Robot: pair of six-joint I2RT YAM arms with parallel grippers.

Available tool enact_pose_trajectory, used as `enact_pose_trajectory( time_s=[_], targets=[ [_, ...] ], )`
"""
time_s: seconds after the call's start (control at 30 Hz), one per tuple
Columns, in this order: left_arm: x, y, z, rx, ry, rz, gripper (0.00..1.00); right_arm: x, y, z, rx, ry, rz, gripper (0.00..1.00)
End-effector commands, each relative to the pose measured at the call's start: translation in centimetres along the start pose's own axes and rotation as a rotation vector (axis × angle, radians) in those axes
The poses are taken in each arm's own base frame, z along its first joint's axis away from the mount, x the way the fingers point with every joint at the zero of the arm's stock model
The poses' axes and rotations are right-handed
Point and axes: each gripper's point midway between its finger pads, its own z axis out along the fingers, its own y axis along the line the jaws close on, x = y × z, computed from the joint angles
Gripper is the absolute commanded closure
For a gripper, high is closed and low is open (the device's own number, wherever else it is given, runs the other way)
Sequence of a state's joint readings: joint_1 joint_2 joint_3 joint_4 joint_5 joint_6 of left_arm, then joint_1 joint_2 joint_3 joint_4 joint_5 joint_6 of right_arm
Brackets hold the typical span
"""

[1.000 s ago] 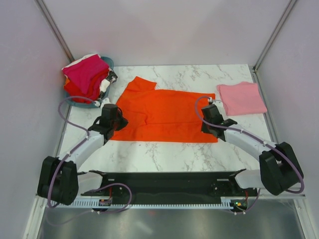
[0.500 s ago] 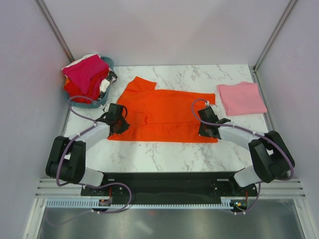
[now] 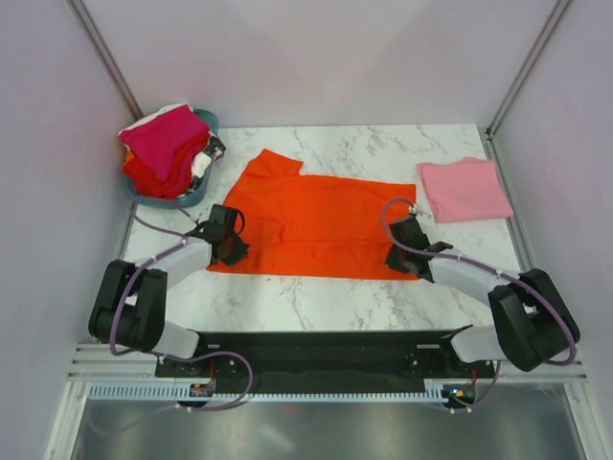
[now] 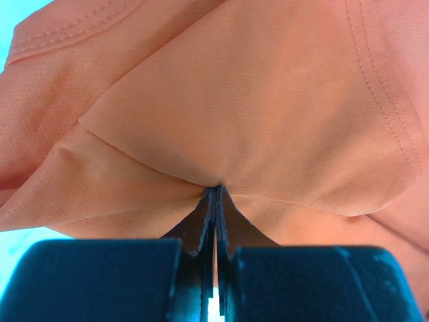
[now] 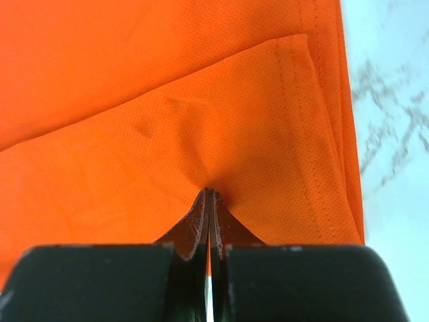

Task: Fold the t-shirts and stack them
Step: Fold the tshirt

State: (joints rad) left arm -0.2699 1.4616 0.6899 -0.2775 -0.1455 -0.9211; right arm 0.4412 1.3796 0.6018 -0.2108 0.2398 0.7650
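Note:
A bright orange-red t-shirt [image 3: 316,222] lies spread flat on the marble table, one sleeve pointing to the far left. My left gripper [image 3: 233,251], shut and empty, presses on the shirt near its near left corner; the wrist view shows the cloth [image 4: 255,114] puckered at the closed jaws [image 4: 216,191]. My right gripper [image 3: 397,259], shut and empty, presses on the shirt near its near right corner, with the cloth [image 5: 167,114] under its jaws [image 5: 209,193]. A folded light pink t-shirt [image 3: 465,189] lies at the far right. Magenta, red and white shirts [image 3: 168,144] are piled in a basket.
The teal plastic basket [image 3: 198,192] stands at the far left corner of the table. Bare marble [image 3: 316,297] runs between the orange-red shirt and the arm bases. Grey walls enclose the table on three sides.
Both grippers, already shut, dropped from above the shirt and pressed on the cloth near its near corners. The right gripper has since shifted slightly toward the near right.

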Motion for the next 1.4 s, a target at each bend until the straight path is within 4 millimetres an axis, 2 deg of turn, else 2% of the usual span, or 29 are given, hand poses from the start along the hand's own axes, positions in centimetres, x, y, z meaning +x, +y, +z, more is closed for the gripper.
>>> enact_pose_trajectory(
  time_s=[0.0, 0.07, 0.17, 0.27, 0.33, 0.43, 0.47, 0.5, 0.53, 0.57, 0.6, 0.67, 0.7, 0.73, 0.8, 0.83, 0.9, 0.93, 0.97, 1.0, 1.03, 1.07, 1.17, 1.2, 1.23, 1.27, 1.33, 1.37],
  targets=[
    [3.4, 3.4, -0.9, -0.073, 0.084, -0.054, 0.98, 2.9, -2.8, -0.9, 0.072, 0.082, 0.021, 1.00],
    [4.5, 4.9, -1.3, -0.096, 0.100, -0.072, 0.98, 2.9, -3.2, -1.5, 0.079, 0.081, 0.024, 1.00],
    [5.9, 5.7, -2.1, -0.097, 0.118, -0.123, 0.98, 2.9, -4.2, -2.1, 0.116, 0.082, 0.027, 1.00],
    [6.8, 5.3, -2.8, -0.059, 0.117, -0.125, 0.98, 2.7, -4.7, -2.8, 0.122, 0.054, 0.036, 1.00],
    [6.7, 4.8, -3.3, -0.029, 0.101, -0.117, 0.98, 2.1, -4.7, -3.2, 0.112, 0.024, 0.027, 1.00],
    [5.7, 3.3, -4.3, 0.036, 0.075, -0.065, 0.98, -1.0, -3.9, -4.9, 0.076, -0.076, -0.016, 1.00],
    [4.5, 1.8, -5.2, 0.092, 0.043, -0.055, 0.98, -2.7, -2.9, -5.7, 0.056, -0.122, -0.025, 0.99],
    [3.9, 1.2, -5.7, 0.118, 0.021, -0.026, 0.97, -3.7, -2.5, -6.2, 0.047, -0.150, -0.034, 0.96],
    [3.1, 0.5, -6.3, 0.142, -0.004, -0.016, 0.96, -4.6, -2.2, -6.8, 0.038, -0.175, -0.068, 0.90],
    [1.9, -0.8, -7.2, 0.184, -0.037, -0.012, 0.93, -6.5, -1.1, -7.8, 0.008, -0.223, -0.068, 0.65],
    [1.0, -1.7, -8.0, 0.219, -0.069, 0.012, 0.92, -7.4, -0.9, -8.3, 0.007, -0.252, -0.075, 0.55],
    [-0.9, -3.8, -9.5, 0.278, -0.119, 0.046, 0.86, -9.7, 0.8, -9.5, -0.042, -0.312, -0.092, 0.36],
    [-1.4, -4.6, -9.9, 0.297, -0.130, 0.057, 0.84, -10.4, 1.3, -9.7, -0.056, -0.331, -0.094, 0.34],
    [-2.5, -6.2, -10.9, 0.338, -0.152, 0.064, 0.81, -11.8, 2.2, -10.0, -0.072, -0.360, -0.090, 0.32],
    [-3.4, -7.4, -11.1, 0.357, -0.163, 0.099, 0.65, -13.4, 2.5, -10.0, -0.061, -0.391, -0.071, 0.30],
    [-4.4, -9.1, -11.8, 0.408, -0.190, 0.105, 0.51, -13.9, 2.7, -9.1, -0.049, -0.389, -0.076, 0.29],
    [-5.2, -10.4, -11.6, 0.443, -0.218, 0.132, 0.42, -15.9, 3.2, -8.7, -0.036, -0.404, -0.056, 0.28],
    [-6.5, -11.8, -12.3, 0.482, -0.256, 0.121, 0.34, -16.8, 3.6, -7.6, -0.016, -0.391, -0.060, 0.28],
    [-7.3, -12.3, -12.3, 0.495, -0.272, 0.123, 0.30, -17.4, 3.5, -7.1, 0.003, -0.390, -0.066, 0.28],
    [-7.8, -12.9, -12.2, 0.505, -0.275, 0.127, 0.28, -18.2, 3.2, -6.5, 0.029, -0.395, -0.058, 0.28],
    [-8.9, -14.0, -12.1, 0.511, -0.286, 0.127, 0.26, -18.4, 2.8, -4.9, 0.070, -0.378, -0.065, 0.28],
    [-9.7, -14.3, -11.7, 0.497, -0.295, 0.136, 0.25, -19.8, 2.9, -4.7, 0.078, -0.394, -0.058, 0.28],
    [-12.1, -16.2, -10.7, 0.486, -0.315, 0.180, 0.20, -21.5, 2.7, -2.1, 0.104, -0.366, -0.034, 0.29],
    [-12.7, -16.6, -10.4, 0.482, -0.320, 0.192, 0.18, -21.4, 2.5, -0.6, 0.113, -0.339, -0.029, 0.29],
    [-13.8, -17.7, -10.6, 0.493, -0.333, 0.197, 0.16, -21.7, 2.6, 0.0, 0.111, -0.333, -0.021, 0.29],
    [-14.2, -17.5, -8.8, 0.463, -0.313, 0.199, 0.16, -22.7, 2.6, 0.4, 0.100, -0.333, -0.006, 0.29],
    [-15.6, -18.1, -8.1, 0.465, -0.312, 0.193, 0.14, -23.1, 2.4, 2.2, 0.111, -0.313, 0.000, 0.30],
    [-15.8, -17.9, -6.5, 0.450, -0.284, 0.189, 0.14, -23.3, 2.1, 2.8, 0.113, -0.303, 0.009, 0.30]
  ],
)
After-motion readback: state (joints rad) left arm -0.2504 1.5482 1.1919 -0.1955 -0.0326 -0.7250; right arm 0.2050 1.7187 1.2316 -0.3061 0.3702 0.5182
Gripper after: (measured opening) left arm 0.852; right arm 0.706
